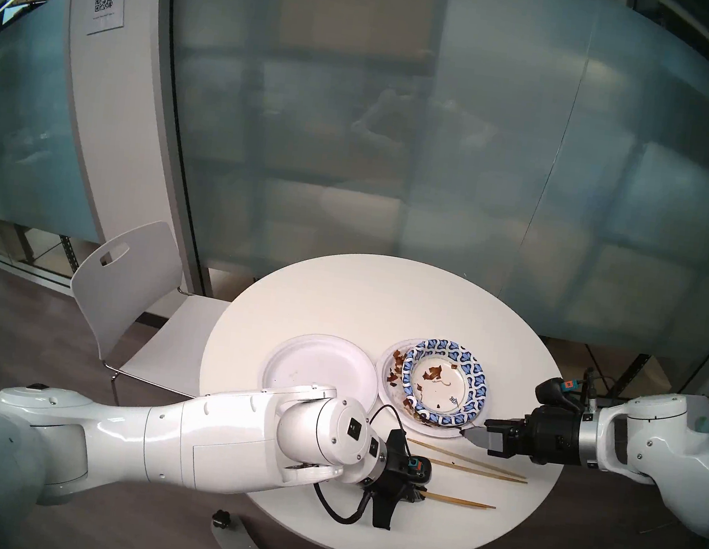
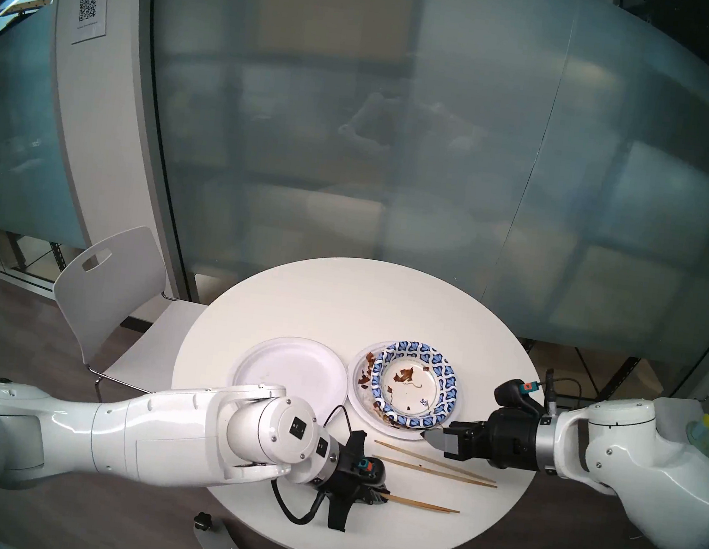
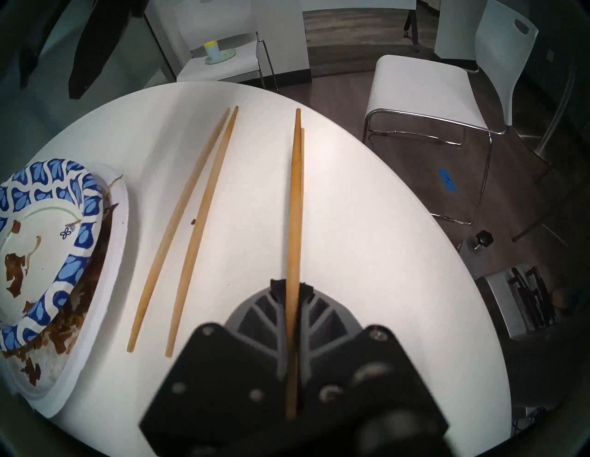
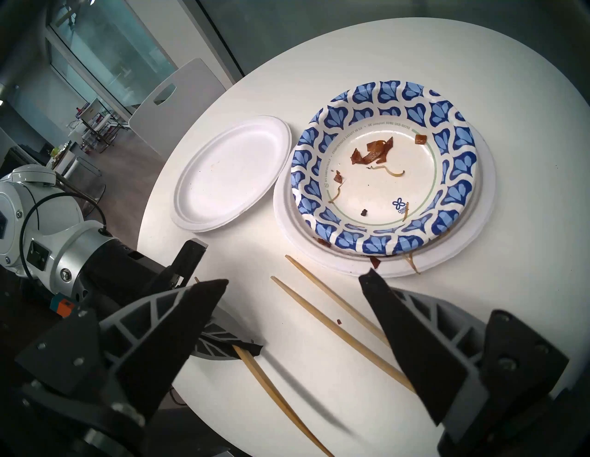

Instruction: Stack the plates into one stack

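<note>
A blue plate (image 4: 380, 169) with a glossy leaf-patterned rim and brown scraps is sitting nested on a wider matte white plate (image 4: 447, 255), right of centre in the right wrist view; a bare white plate (image 4: 230, 174) with a pressed rim is lying just beside it at left, on the round white table (image 4: 319, 57). The left gripper (image 3: 292, 284) is pinching a chopstick pair (image 3: 295, 198) shut between ribbed grey fingers. Two loose chopsticks (image 3: 178, 229) are lying nearby. The right gripper (image 4: 293, 284) is hanging spread wide, empty
</note>
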